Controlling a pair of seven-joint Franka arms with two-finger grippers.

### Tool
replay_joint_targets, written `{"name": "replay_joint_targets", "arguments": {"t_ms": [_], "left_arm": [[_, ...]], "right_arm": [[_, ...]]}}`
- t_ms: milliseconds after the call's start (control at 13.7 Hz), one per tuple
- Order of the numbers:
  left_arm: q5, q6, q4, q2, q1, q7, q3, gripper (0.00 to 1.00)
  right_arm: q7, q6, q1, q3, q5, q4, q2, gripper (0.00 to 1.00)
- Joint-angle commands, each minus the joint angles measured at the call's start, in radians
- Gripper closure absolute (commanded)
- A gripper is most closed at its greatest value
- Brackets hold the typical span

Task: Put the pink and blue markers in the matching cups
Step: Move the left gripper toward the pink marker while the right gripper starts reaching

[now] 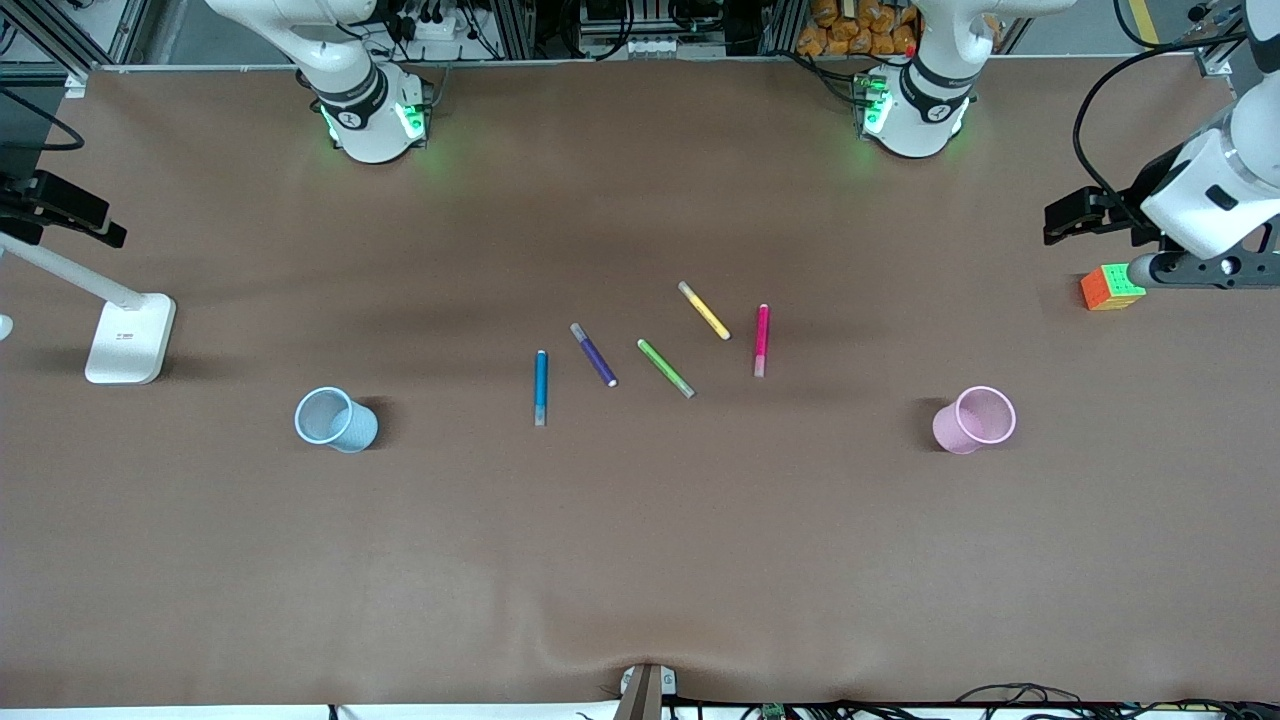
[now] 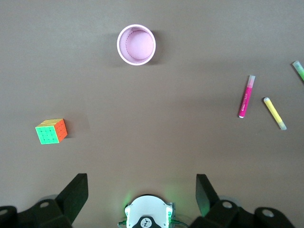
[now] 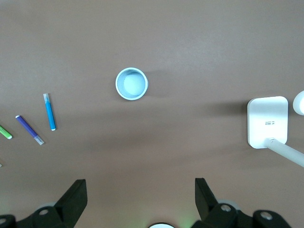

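the left pincer [image 2: 141, 190] is hovering with its fingers spread wide, pinching nothing, high over the worktop [image 1: 640, 560] at the left arm's end. the pink cup [image 2: 136, 44] is standing upright below it, the pink marker [image 2: 246, 96] lying well apart from that cup. the right pincer [image 3: 140, 192] is also hanging spread and empty over the right arm's end, above the blue cup [image 3: 131, 83]; the blue marker [image 3: 49, 111] is lying near it.

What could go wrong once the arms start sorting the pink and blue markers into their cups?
The blue marker lies beside a purple pen of a similar shade, so the wrong one might be picked. The pink marker lies close to a yellow pen that fingers could knock. Both light cups, blue and pink, might tip.
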Motion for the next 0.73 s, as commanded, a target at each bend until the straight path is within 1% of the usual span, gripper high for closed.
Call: {"name": "replay_joint_targets", "arguments": {"t_ms": [0, 439, 659], "left_arm": [[0.000, -0.012, 0.033, 0.029, -0.003, -0.005, -0.008, 0.00], [0.008, -0.011, 0.034, 0.061, -0.029, -0.005, -0.008, 0.00], [0.005, -0.011, 0.034, 0.102, -0.037, -0.005, -0.018, 0.00]], "right_arm": [[0.009, -0.009, -0.010, 0.005, 0.017, 0.021, 0.010, 0.00], [0.004, 0.001, -0.001, 0.007, 0.017, 0.022, 0.021, 0.00], [0.004, 0.053, 0.001, 0.007, 0.022, 0.021, 0.028, 0.00]]}}
